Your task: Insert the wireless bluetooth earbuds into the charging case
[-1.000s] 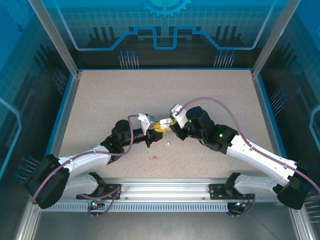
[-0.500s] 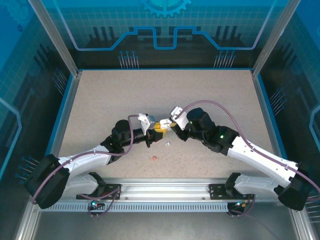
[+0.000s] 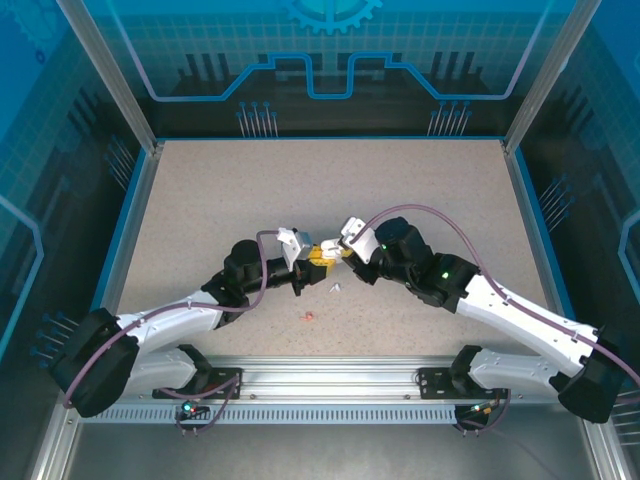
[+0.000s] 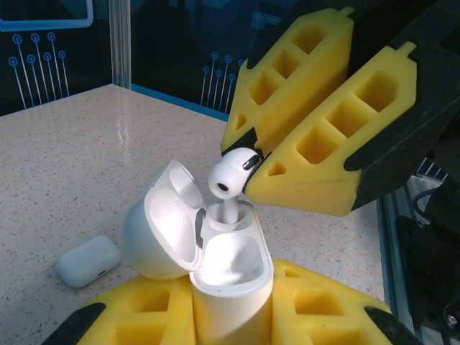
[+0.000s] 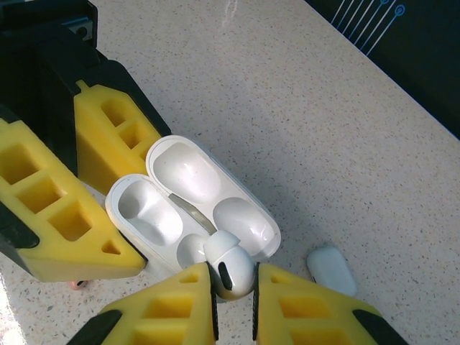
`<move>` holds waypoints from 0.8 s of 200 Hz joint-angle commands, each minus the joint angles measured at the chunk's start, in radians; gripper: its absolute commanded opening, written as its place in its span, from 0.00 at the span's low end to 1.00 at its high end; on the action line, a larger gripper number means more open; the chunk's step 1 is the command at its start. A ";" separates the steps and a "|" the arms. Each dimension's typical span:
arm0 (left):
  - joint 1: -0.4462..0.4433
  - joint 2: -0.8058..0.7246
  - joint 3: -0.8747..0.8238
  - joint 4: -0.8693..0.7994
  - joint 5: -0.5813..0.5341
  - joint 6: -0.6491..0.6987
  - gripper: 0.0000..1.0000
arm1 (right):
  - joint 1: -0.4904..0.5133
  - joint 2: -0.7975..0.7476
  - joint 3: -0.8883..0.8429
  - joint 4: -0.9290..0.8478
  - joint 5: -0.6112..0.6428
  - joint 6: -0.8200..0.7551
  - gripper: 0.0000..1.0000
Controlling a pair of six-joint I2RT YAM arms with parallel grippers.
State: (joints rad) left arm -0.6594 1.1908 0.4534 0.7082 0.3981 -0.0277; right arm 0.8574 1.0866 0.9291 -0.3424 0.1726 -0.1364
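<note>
- The charging case is the landmark: white, upright, with its lid swung fully open, held clear above the table.
- The left gripper is clamped on the case's lower body. One of its yellow fingers presses on each side, below the rim.
- The right gripper is directly above the case, its jaws pinched on the rounded head of the held earbud.
- The held earbud is white and tilted. Its stem points down into one well of the case and its head sits above the rim. Whether the stem reaches the bottom of the well cannot be told. In the right wrist view the neighbouring well looks empty.
- The second case is closed and lies flat on the table beside the landmark case, on its lid side and apart from it.
- The loose earbud is white and lies on the table near the case, on the side toward the arm bases.
- The pinkish-red earbud lies on the table on that same side, farther from the case.
</note>
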 commanded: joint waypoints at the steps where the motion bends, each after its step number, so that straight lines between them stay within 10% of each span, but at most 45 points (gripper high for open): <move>1: -0.009 -0.004 0.037 0.040 0.015 -0.001 0.00 | 0.012 0.009 -0.003 0.000 -0.044 -0.005 0.20; 69: -0.014 0.005 0.030 0.066 0.017 0.006 0.00 | -0.007 -0.018 0.054 -0.032 -0.097 0.046 0.57; 105: -0.014 0.007 0.028 0.090 0.014 0.008 0.00 | -0.043 -0.062 0.141 -0.081 -0.105 0.112 0.99; 160: -0.013 -0.034 -0.005 0.125 -0.045 0.028 0.00 | -0.143 -0.184 0.155 -0.142 -0.034 0.296 1.00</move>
State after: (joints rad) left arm -0.6643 1.1915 0.4538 0.7685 0.3866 -0.0238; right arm 0.7597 0.9516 1.0779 -0.4240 0.0998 0.0292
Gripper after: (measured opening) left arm 0.221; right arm 0.999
